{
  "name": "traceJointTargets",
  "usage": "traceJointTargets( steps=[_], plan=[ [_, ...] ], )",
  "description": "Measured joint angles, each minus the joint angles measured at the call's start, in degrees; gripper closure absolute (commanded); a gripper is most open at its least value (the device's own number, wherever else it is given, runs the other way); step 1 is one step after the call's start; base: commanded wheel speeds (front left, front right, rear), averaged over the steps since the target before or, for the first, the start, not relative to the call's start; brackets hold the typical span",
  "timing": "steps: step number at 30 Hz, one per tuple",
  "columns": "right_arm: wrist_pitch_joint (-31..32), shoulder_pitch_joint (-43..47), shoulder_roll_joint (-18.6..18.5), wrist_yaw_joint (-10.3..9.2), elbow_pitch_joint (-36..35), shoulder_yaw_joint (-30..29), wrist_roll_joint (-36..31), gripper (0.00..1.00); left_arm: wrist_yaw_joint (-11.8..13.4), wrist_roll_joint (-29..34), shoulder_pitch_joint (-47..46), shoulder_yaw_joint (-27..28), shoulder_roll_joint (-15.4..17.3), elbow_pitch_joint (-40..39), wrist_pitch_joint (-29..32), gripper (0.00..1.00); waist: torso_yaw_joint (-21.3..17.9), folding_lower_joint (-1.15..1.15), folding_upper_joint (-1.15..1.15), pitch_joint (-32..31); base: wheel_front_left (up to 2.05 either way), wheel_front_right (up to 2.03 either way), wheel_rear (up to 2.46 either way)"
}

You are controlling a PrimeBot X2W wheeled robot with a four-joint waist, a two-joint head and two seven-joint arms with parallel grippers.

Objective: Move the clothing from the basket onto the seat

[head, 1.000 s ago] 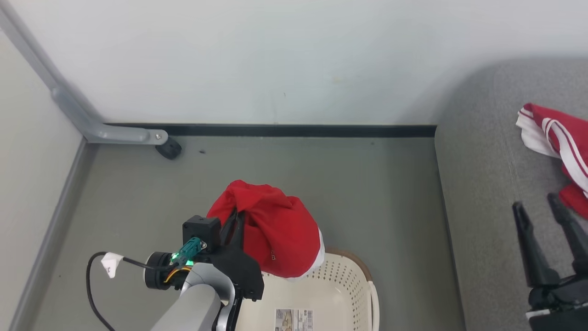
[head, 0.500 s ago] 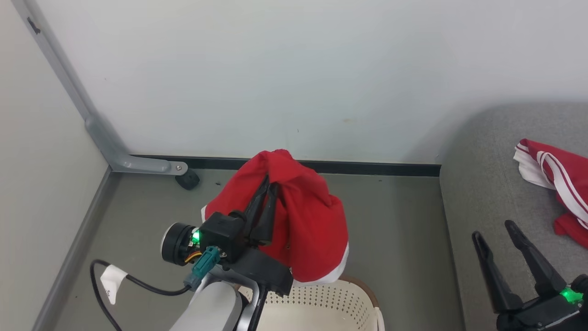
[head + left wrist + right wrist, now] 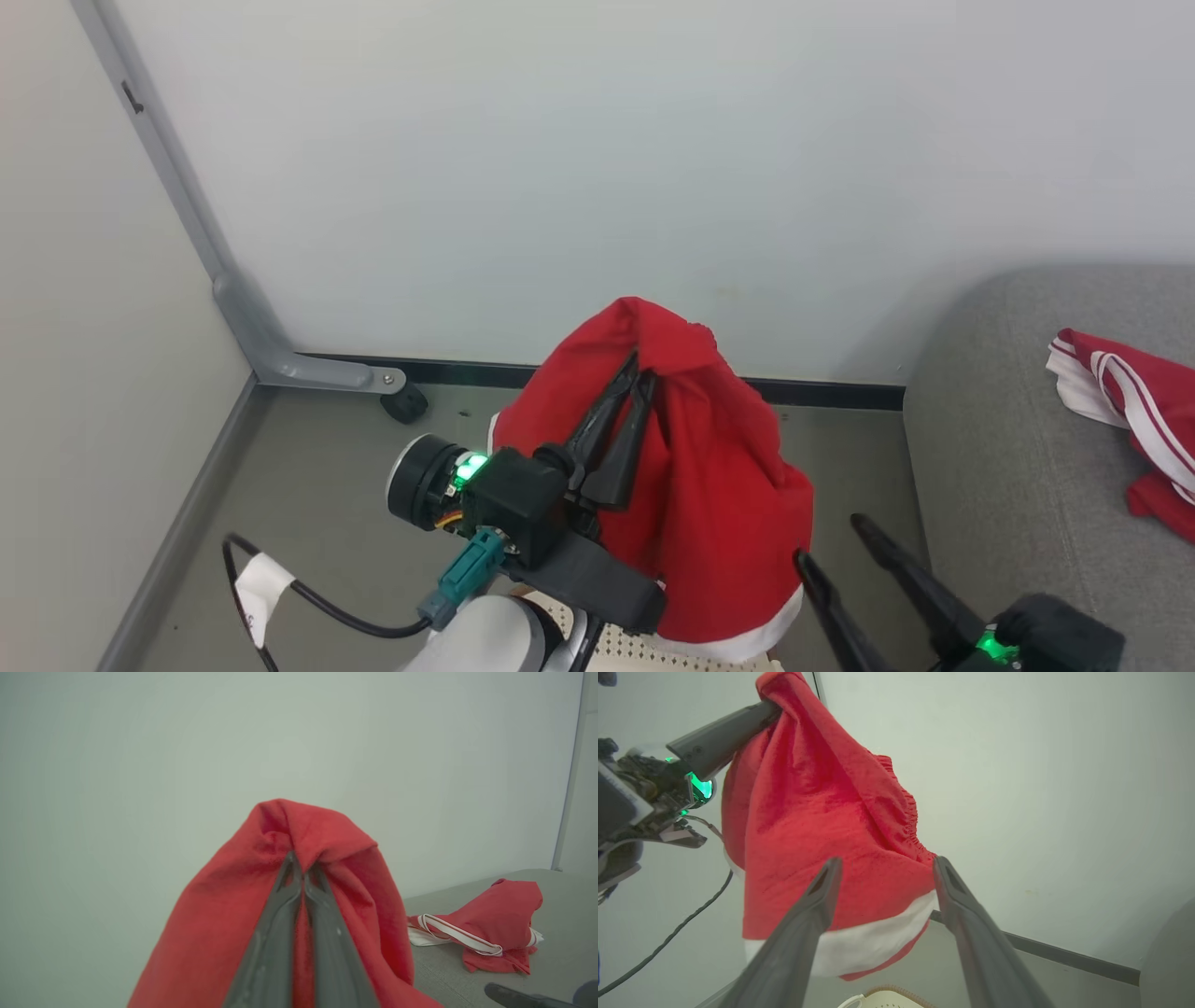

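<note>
Closest in, a sliver of the basket (image 3: 644,647) shows low down, its holed cream wall just beneath the hanging cloth. Beside it the right gripper (image 3: 829,539) has its two fingers spread wide with nothing between them, tips near the white hem. The left gripper (image 3: 642,369) is pinched tight on a fold of the red garment (image 3: 719,485), which hangs in the air above the basket. Farther right, on the grey seat (image 3: 1008,467), lies a second red garment (image 3: 1144,401) with white stripes. Behind everything stands a pale wall (image 3: 560,140).
</note>
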Motion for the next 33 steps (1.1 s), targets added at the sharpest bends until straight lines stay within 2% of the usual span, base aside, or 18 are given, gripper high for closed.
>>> traceJointTargets(
  steps=[5, 12, 26, 27, 28, 29, 30, 33],
  plan=[
    [1.0, -1.3, 1.4, 0.0, -0.6, 4.9, 0.0, 0.0, -0.1, -0.3, 0.3, -1.8, 0.2, -1.3, 2.9, 1.0, 0.7, 0.0, 0.0, -1.5, 0.0, 0.0, 0.0],
    [1.6, -1.8, 2.2, 0.0, -0.5, 8.3, 0.1, 0.0, -0.6, -0.4, 1.6, -4.1, 0.4, -2.8, 6.8, 1.0, 1.8, 0.0, 0.01, -3.1, 0.0, 0.0, 0.0],
    [2.0, -4.6, 3.2, 0.0, 1.8, 10.3, 0.1, 0.0, -0.6, -0.4, 2.3, -7.2, 0.6, -5.0, 11.4, 1.0, 2.0, 0.0, 0.01, -3.5, 0.0, 0.0, 0.0],
    [2.0, -4.6, 3.2, 0.0, 2.2, 10.2, 0.1, 0.08, -0.6, -0.4, 2.3, -7.2, 0.6, -5.2, 11.7, 1.0, 2.0, 0.0, 0.01, -3.5, 0.0, 0.0, 0.0],
    [2.0, -4.7, 3.2, 0.0, 2.5, 10.1, 0.1, 0.55, -0.6, -0.4, 2.3, -7.2, 0.6, -5.4, 11.8, 1.0, 2.0, 0.0, 0.01, -3.5, 0.0, 0.0, 0.0],
    [2.0, -4.7, 3.2, 0.0, 2.9, 10.1, 0.1, 0.71, -0.6, -0.4, 2.3, -7.2, 0.6, -5.6, 12.0, 1.0, 2.0, 0.0, 0.01, -3.5, 0.0, 0.0, 0.0],
    [2.0, -4.7, 3.2, 0.0, 3.1, 10.1, 0.1, 1.0, -0.6, -0.4, 2.3, -7.2, 0.6, -5.9, 12.2, 1.0, 2.1, 0.0, 0.01, -3.5, 0.0, 0.0, 0.0],
    [1.9, -4.9, 3.2, 0.0, 3.6, 10.1, 0.3, 1.0, -0.6, -0.4, 2.3, -7.2, 0.7, -6.7, 12.4, 1.0, 2.1, 0.0, 0.01, -3.6, 0.0, 0.0, 0.0]
  ],
)
